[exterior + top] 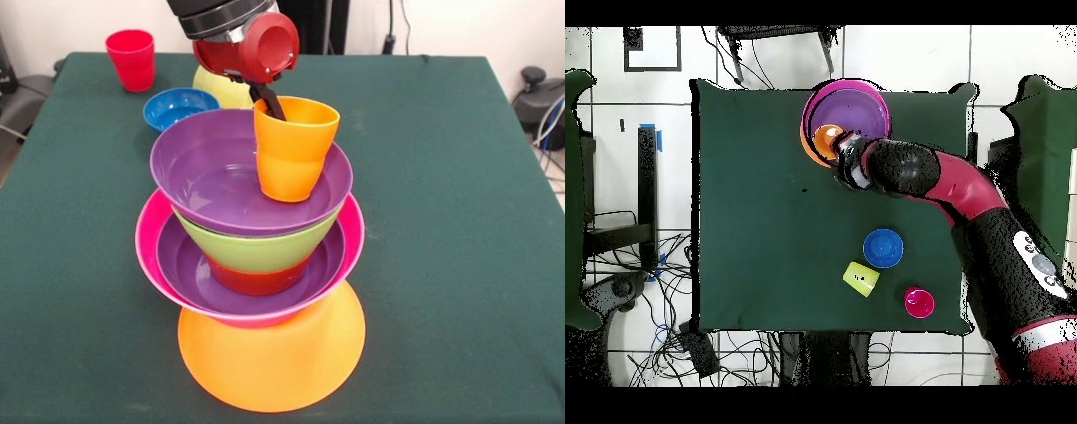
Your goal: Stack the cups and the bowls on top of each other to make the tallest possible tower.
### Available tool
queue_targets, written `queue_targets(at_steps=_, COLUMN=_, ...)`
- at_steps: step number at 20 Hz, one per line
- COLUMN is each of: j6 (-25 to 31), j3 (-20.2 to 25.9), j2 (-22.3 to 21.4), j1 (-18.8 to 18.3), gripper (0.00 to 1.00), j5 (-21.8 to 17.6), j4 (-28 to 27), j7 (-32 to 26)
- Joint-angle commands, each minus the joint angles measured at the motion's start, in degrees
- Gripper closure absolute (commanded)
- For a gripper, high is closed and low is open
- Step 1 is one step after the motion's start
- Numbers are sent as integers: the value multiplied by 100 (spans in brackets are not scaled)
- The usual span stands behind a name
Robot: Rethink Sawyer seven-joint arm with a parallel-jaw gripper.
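Note:
The tower stands on an upturned orange bowl (271,358). Above it nest a hot pink bowl (351,231), a purple bowl (190,269), a small red-orange bowl (256,281), a lime green bowl (256,249) and a top purple bowl (207,168). An orange cup (294,146) sits slightly tilted in the top bowl, toward its right side. My gripper (274,106) is shut on the cup's rim, with one dark finger inside it. In the overhead view the tower (855,108), the orange cup (827,138) and the gripper (838,152) lie at the table's far edge.
A red cup (131,57) (918,302) stands upright at the back left. Behind the tower sit a small blue bowl (177,106) (883,247) and a pale yellow cup (216,88) (860,277) on its side. The green table (459,221) carries it all.

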Motion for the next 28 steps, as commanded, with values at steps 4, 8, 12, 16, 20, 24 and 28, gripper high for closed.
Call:
queue_targets(at_steps=4, j6=-143, j3=63, j2=194, j1=61, gripper=100, j5=-443, j4=-209, j7=-879)
queue_targets(at_steps=8, j6=-108, j3=62, j2=161, j1=55, gripper=100, j5=-434, j4=-193, j7=-865)
queue_targets(at_steps=12, j6=-41, j3=32, j2=147, j1=74, gripper=100, j5=-449, j4=-242, j7=-875)
queue_targets(at_steps=16, j6=88, j3=-3, j2=133, j1=82, gripper=100, j5=-461, j4=-316, j7=-922)
queue_targets(at_steps=20, j6=133, j3=-13, j2=139, j1=70, gripper=100, j5=-478, j4=-344, j7=-965)
queue_targets(at_steps=24, j6=265, j3=-14, j2=139, j1=53, gripper=100, j5=-487, j4=-422, j7=-1030)
queue_targets(at_steps=28, j6=312, j3=-4, j2=53, j1=22, gripper=100, j5=-490, j4=-353, j7=-1018)
